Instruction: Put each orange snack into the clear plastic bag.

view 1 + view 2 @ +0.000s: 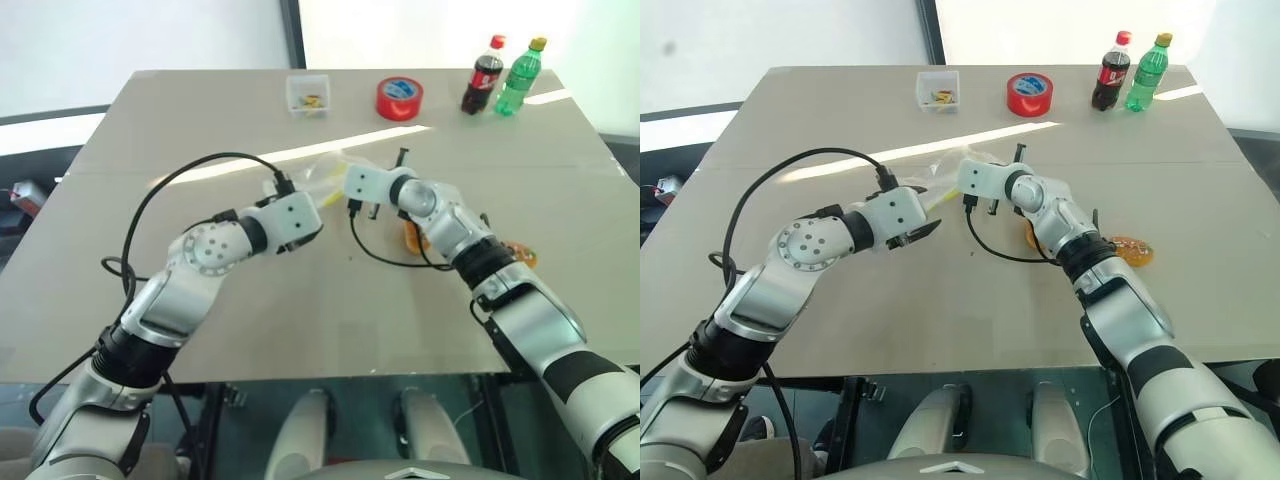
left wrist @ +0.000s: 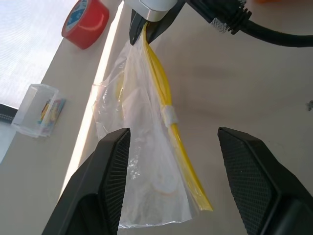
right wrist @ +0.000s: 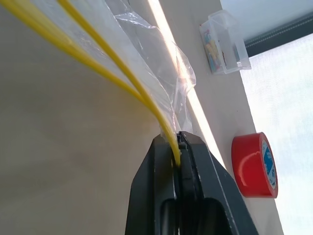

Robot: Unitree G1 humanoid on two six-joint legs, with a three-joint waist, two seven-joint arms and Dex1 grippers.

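The clear plastic bag point(image 2: 146, 161) hangs by its yellow strip just above the table's middle. My right gripper point(image 3: 177, 142) is shut on one end of that strip. My left gripper point(image 2: 173, 132) stands open at the left end of the bag, a finger on either side of the strip without touching it. Two orange snacks lie on the table to the right. One orange snack point(image 1: 1132, 249) is in plain sight beside my right forearm. That forearm partly hides the other orange snack point(image 1: 1032, 235).
At the table's far edge stand a small clear box point(image 1: 307, 93), a red tape roll point(image 1: 399, 97), a cola bottle point(image 1: 482, 75) and a green bottle point(image 1: 518, 76). Black cables loop from both wrists over the table.
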